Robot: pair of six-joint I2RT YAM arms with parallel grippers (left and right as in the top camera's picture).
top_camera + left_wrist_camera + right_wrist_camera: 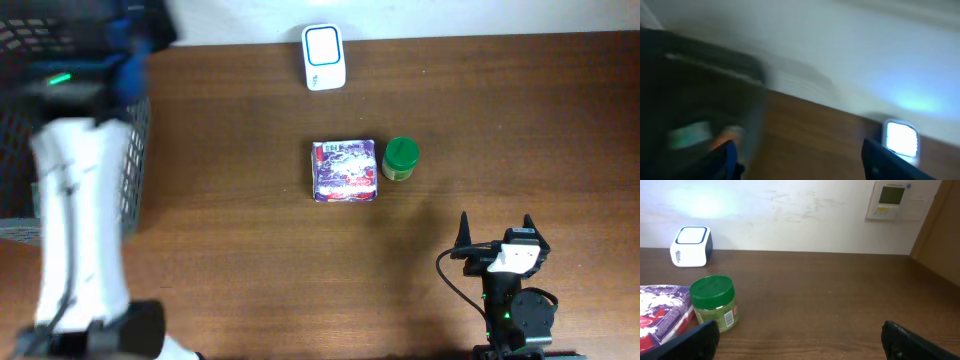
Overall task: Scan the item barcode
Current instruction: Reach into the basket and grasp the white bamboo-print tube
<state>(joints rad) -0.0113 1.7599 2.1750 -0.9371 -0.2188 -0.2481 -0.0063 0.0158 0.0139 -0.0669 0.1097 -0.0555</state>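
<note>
Jaws wide on right gripper (495,238) and left gripper (800,162) (blurred); jar (714,302) lies ahead-left of right gripper, apart.

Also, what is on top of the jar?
Only a green lid sits on the jar; nothing else lies on it. The lid covers the opening, so the inside cannot be seen from above.

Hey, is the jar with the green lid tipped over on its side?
No, the jar stands upright on the table, beside the purple packet.
</note>
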